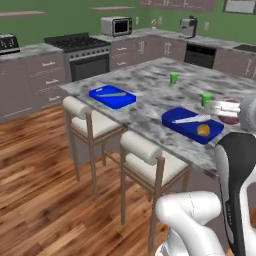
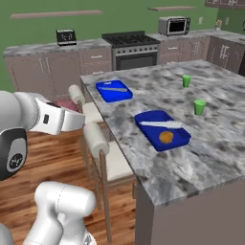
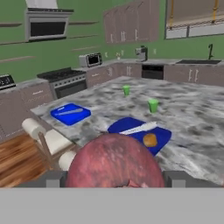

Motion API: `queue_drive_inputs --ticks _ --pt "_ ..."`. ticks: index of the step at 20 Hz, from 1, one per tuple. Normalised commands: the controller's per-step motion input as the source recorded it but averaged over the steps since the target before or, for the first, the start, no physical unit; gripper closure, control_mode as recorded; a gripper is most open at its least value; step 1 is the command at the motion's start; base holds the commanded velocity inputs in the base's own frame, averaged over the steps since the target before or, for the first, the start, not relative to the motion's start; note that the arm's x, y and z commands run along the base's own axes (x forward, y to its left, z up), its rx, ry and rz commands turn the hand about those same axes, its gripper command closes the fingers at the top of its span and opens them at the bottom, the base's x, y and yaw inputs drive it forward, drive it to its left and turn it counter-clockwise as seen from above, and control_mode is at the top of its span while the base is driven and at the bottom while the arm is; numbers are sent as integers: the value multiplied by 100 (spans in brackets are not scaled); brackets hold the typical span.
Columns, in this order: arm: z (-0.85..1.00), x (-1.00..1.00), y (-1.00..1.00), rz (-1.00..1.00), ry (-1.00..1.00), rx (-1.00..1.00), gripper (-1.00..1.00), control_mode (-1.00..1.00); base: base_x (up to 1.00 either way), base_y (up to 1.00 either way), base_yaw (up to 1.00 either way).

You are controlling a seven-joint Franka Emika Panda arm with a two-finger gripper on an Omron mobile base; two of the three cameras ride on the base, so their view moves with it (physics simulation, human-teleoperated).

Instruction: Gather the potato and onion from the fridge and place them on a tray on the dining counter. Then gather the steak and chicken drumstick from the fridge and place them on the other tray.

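A white robot arm holds a round, reddish-purple onion (image 3: 114, 161) between its jaws, which stand wide apart and are clamped on the onion's sides. In the hand view the onion sits right at the fingertips. The gripper (image 1: 225, 111) is seen from the left base view too, with the onion (image 1: 230, 112) a dark red ball at its tip; in the right base view the onion (image 2: 64, 105) is mostly hidden behind the hand, so its outline there is hard to make out.

Ahead of the jaws and below them lies the dining counter (image 3: 188, 118), a marbled grey-white island. Just beyond the onion rests the nearer blue tray (image 3: 127, 127), carrying a silver utensil (image 3: 139, 128) and a small orange-brown potato (image 3: 150, 140). The farther blue tray (image 3: 70, 114) lies well apart, off to the left — it bears another thin utensil. Two green cups (image 3: 152, 105) stand farther out on the stone top.
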Motion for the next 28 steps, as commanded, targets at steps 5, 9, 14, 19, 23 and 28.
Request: queue_drive_inputs --ticks 5,9,14,19,23,28 --pt "0 0 0 0 0 0 100 100 -81 100 -33" --pt "0 0 0 0 0 0 100 100 0 100 -39" --pt "0 0 0 0 0 0 100 100 9 100 -32" --pt "0 0 0 0 0 0 100 100 66 100 -43" --pt "0 0 0 0 0 0 100 100 48 75 -60" --pt "0 0 0 0 0 0 100 100 21 61 -71"
